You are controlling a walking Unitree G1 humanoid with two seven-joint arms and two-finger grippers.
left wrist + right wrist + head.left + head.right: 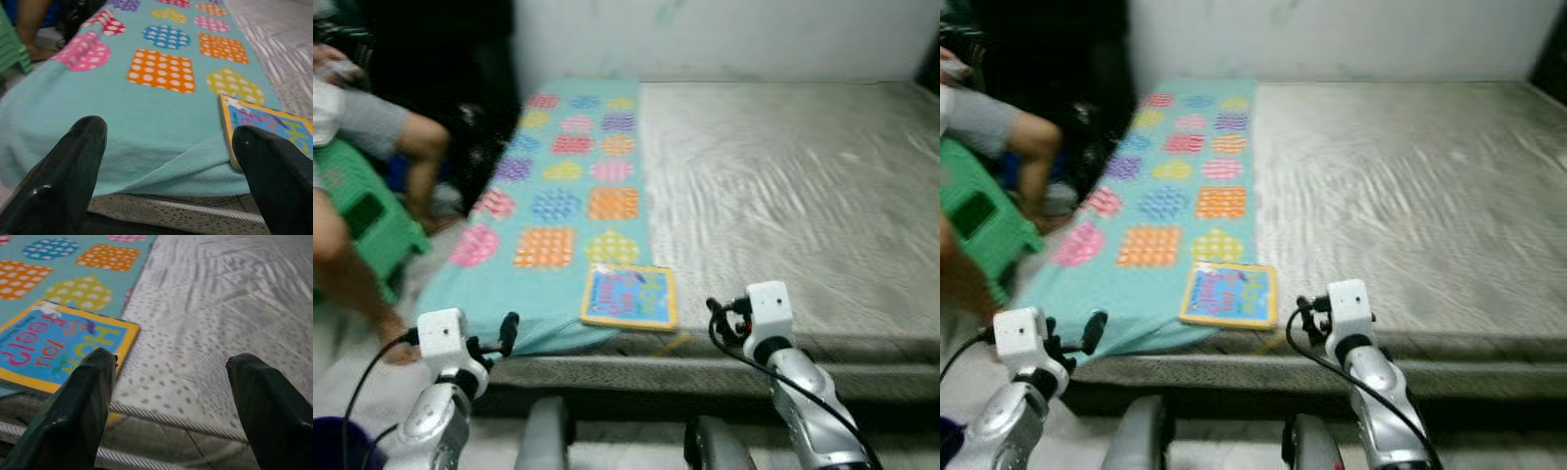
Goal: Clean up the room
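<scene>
A blue picture book with a yellow border [629, 297] lies flat at the near edge of the bed, partly on a turquoise blanket [563, 196] patterned with dotted shapes. The same book [274, 127] lies just beyond the right-hand finger in the left wrist view, and the book [54, 345] lies ahead of one finger in the right wrist view. My left gripper [171, 166] stands open, low before the blanket's hanging front edge. At the mattress edge, right of the book, my right gripper [181, 396] is open with nothing between its fingers.
The grey mattress [783, 186] takes up the right side, with a pale wall behind. A person sits at the left, a bare leg [347, 264] beside a green plastic stool [367, 220]. A dark blue bin rim [333, 441] shows at the lower left.
</scene>
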